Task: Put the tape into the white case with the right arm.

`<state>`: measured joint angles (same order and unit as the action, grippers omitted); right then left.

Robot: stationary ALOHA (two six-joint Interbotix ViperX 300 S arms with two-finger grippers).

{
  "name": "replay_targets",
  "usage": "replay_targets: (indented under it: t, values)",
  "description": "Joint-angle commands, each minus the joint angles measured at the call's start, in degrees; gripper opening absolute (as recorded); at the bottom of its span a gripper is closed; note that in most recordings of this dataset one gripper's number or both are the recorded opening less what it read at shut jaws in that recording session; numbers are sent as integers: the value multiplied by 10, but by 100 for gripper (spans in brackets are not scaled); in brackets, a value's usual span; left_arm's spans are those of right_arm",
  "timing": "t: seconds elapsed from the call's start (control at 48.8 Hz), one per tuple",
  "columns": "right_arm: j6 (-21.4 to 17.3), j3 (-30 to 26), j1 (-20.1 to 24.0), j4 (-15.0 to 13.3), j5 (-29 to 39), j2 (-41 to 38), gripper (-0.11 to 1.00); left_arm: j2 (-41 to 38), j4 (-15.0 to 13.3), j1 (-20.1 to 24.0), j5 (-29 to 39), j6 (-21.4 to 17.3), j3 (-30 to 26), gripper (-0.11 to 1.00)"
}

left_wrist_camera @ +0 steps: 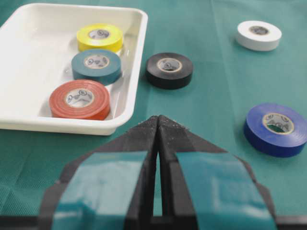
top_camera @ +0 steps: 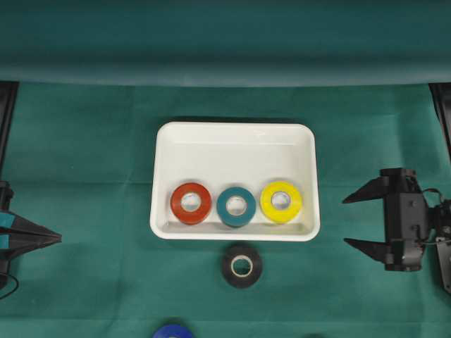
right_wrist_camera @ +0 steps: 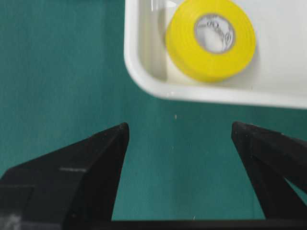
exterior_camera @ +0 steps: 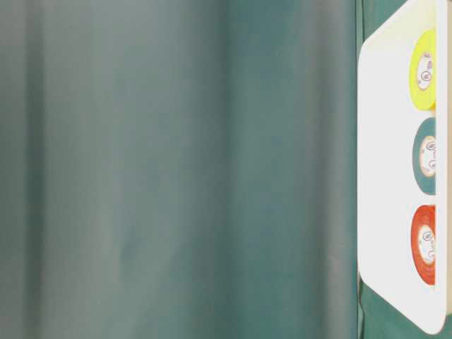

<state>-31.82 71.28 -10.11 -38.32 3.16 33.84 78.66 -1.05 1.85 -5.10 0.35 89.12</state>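
The white case lies in the middle of the green cloth. Along its near wall sit a red tape, a teal tape and a yellow tape. A black tape lies flat on the cloth just in front of the case. My right gripper hangs to the right of the case, open and holding nothing. In the right wrist view the yellow tape and the case's corner lie beyond the spread fingers. My left gripper is shut at the far left, its tips together.
A blue tape lies at the front edge of the overhead view, also visible from the left wrist. A white tape rests farther off on the cloth. A dark green curtain backs the table.
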Motion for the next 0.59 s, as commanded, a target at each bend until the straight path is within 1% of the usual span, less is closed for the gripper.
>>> replay_targets:
  t: [0.0,0.144,0.226,0.328,0.574]
  values:
    - [-2,3,-1,1,-5,16,62,-4,-1,1,-6,0,-7,0]
    - [-3,12,0,2,-7,33,62,-4,-1,1,-6,0,-6,0]
    - [-7,14,9,1,-11,39,62,-4,-1,1,-6,0,-6,0]
    - [-11,17,33,2,-19,41,62,-4,-1,1,-6,0,-6,0]
    - [-11,17,105,1,-21,41,61,-4,-1,1,-6,0,-6,0]
